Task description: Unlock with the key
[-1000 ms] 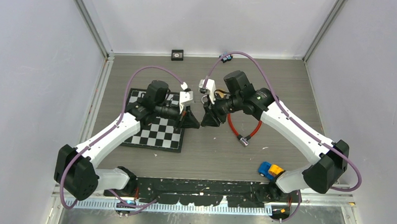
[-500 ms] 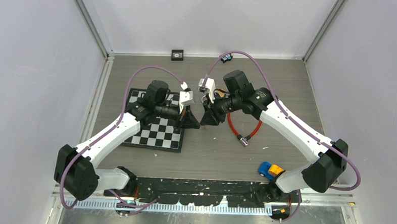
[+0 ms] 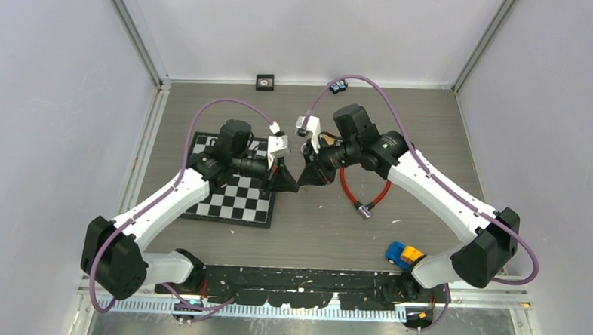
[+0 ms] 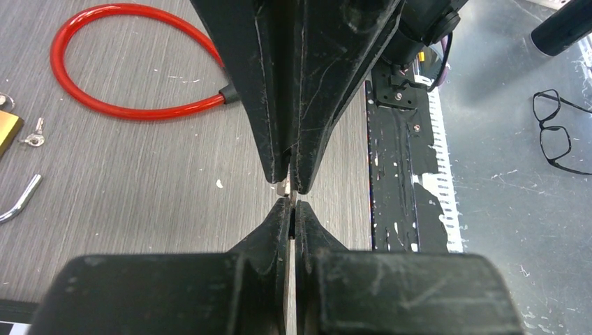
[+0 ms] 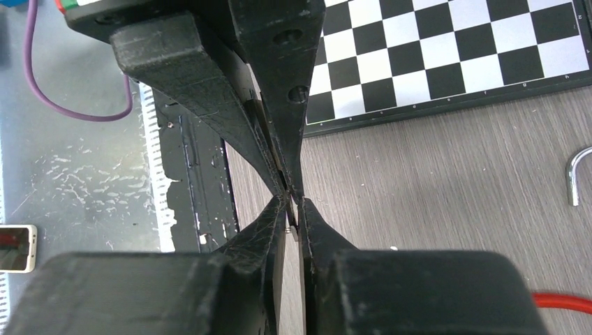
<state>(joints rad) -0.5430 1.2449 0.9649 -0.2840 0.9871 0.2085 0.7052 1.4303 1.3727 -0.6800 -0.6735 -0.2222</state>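
Observation:
My left gripper point(image 3: 291, 184) and right gripper point(image 3: 306, 180) meet tip to tip above the table's middle. The left is shut and the right is closing on a small silver key point(image 4: 282, 187), which spans the two sets of fingertips. In the right wrist view the key point(image 5: 292, 227) shows as a metal sliver between my right fingers point(image 5: 279, 223). The brass padlock point(image 4: 4, 134) lies at the left edge of the left wrist view, with a small spare key point(image 4: 32, 137) and a silver shackle point(image 4: 19, 199) beside it. From above, the padlock point(image 3: 325, 141) is partly hidden behind the right wrist.
A red cable loop point(image 3: 366, 192) lies just right of the grippers. A chessboard point(image 3: 232, 199) lies under the left arm. A blue and yellow toy car point(image 3: 404, 254) sits near the right base. Two small objects point(image 3: 265, 81) point(image 3: 339, 86) sit at the far edge.
The right gripper has moved slightly left until its tips meet the left gripper's tips. The left arm has barely moved.

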